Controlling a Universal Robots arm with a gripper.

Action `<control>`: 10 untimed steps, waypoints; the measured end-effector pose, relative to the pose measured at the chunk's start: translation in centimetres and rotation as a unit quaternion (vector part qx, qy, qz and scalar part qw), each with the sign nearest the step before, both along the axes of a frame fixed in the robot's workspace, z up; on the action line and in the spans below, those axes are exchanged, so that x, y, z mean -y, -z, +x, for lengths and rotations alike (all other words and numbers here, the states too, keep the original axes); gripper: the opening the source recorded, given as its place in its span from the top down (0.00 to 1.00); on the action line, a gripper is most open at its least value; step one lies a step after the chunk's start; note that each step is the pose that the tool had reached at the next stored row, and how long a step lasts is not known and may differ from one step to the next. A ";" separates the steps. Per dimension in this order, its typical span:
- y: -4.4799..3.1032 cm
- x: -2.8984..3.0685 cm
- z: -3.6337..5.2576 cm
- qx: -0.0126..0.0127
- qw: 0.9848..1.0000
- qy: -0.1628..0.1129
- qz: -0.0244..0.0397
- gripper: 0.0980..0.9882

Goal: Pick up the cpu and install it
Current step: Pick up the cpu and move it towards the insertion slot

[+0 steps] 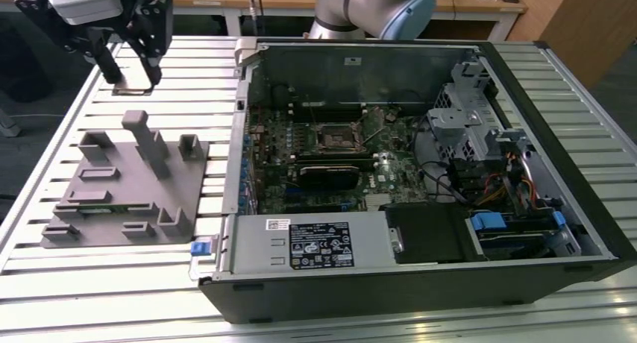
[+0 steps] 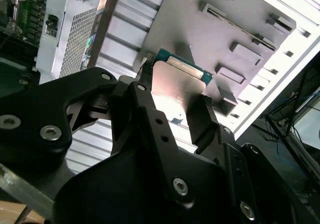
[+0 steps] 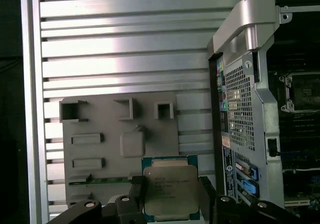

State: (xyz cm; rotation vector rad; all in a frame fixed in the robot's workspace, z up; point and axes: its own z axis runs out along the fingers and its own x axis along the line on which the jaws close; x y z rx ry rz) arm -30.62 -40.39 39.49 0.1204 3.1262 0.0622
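Fig. My gripper (image 3: 171, 196), holding the cpu (image 3: 170, 191). My two fingers (image 2: 200, 115) are still wide apart, stopped on opposite edges of the cpu. Its silvery lid faces up toward the wrist and its green edge shows beyond my fingertips. It is nearly square, so no long axis governs. It hangs flat, roughly level with the table (image 1: 199, 67) and clear of it.

Below and just beyond the cpu in the first wrist view lies the grey fixture (image 3: 100, 121), with its pockets and upright posts. The cpu touches none of them. In the exterior view I hang at the upper left, past the fixture's far edge.

The socket (image 1: 336, 138) lies toward the exterior view's right, well apart from the cpu and down on the board inside the open case (image 1: 557, 134). As I judge it, the case's side wall (image 3: 240, 99) and its raised handle stand between the cpu and the socket. The drive cage and cables sit further right, beyond the socket.
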 end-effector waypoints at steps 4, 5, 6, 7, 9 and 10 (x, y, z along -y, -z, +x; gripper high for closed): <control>0.04 0.00 1.04 0.000 1.000 0.000 0.000 0.52; 0.04 0.00 1.27 0.000 1.000 0.000 0.000 0.52; 0.05 0.00 1.48 0.000 1.000 0.000 0.000 0.52; 0.06 0.00 1.70 0.000 1.000 0.000 0.000 0.52; 0.07 0.00 2.14 0.000 1.000 0.000 0.000 0.52; 0.08 0.00 2.39 0.000 1.000 0.000 0.000 0.52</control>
